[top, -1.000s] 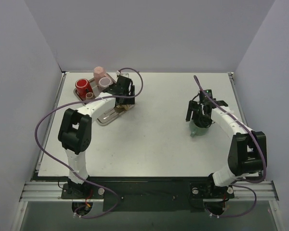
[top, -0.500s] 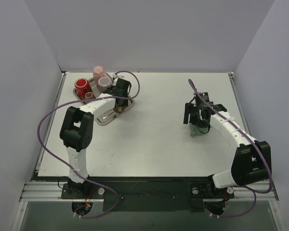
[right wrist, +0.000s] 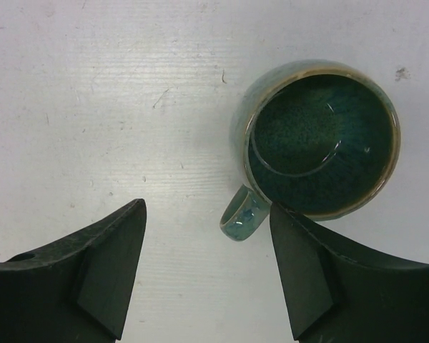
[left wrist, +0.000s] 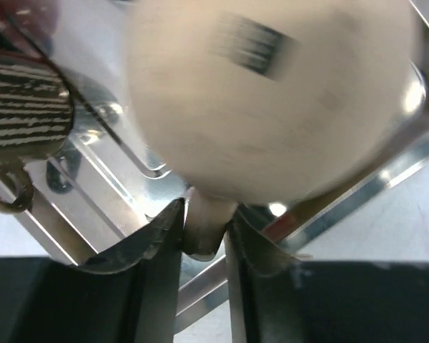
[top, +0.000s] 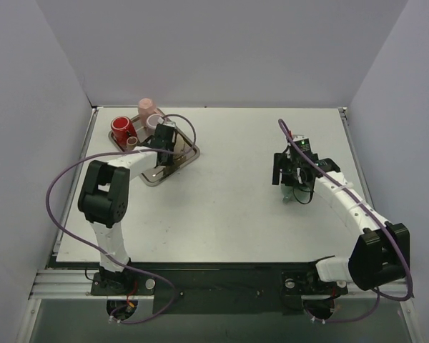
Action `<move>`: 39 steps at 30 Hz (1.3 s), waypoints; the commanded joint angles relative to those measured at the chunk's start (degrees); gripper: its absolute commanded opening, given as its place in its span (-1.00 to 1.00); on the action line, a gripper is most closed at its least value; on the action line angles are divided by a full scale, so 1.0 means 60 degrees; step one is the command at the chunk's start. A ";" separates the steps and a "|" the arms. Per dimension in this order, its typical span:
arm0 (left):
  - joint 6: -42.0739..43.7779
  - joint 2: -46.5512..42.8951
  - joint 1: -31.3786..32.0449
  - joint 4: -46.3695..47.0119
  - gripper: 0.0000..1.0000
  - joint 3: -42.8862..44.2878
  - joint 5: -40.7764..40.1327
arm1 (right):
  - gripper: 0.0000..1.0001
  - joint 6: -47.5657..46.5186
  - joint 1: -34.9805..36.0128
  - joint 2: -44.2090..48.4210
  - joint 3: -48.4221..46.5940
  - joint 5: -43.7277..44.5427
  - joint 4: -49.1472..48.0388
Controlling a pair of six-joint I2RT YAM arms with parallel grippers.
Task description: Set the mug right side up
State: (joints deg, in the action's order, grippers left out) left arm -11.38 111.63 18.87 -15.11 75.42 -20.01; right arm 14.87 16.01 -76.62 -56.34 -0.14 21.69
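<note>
Standing: the green mug (right wrist: 320, 139) sits mouth up on the white surface (right wrist: 93, 86), over on the right.
Right fingers (right wrist: 107, 271): spread wide above the mug, not touching it.
Left fingers (left wrist: 157, 243): squeezed tight on a thin part of a blurry cream cup (left wrist: 272, 93).
Tray (left wrist: 93, 207): shiny, under the cream cup.
</note>
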 commanded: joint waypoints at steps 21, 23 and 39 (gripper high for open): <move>-0.1353 -0.5947 -0.0232 -0.1128 -1.00 0.0292 1.0024 | 0.58 0.2377 0.4054 0.4274 0.1492 -0.1614 -0.6925; -0.1720 -0.6415 0.0031 -0.1099 -1.00 0.0263 1.0438 | 0.59 0.3228 0.4391 0.4085 0.1772 -0.1646 -0.8687; -0.2279 -0.7326 0.1307 -0.0967 -1.00 -0.0440 1.2035 | -0.06 0.3602 0.5447 0.2164 0.0893 -0.1251 -1.2244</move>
State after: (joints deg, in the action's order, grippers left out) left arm -26.79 68.71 25.21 -25.96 72.47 46.02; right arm 38.04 48.49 -63.59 -47.97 -8.12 -42.65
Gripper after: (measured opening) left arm 0.286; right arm 0.578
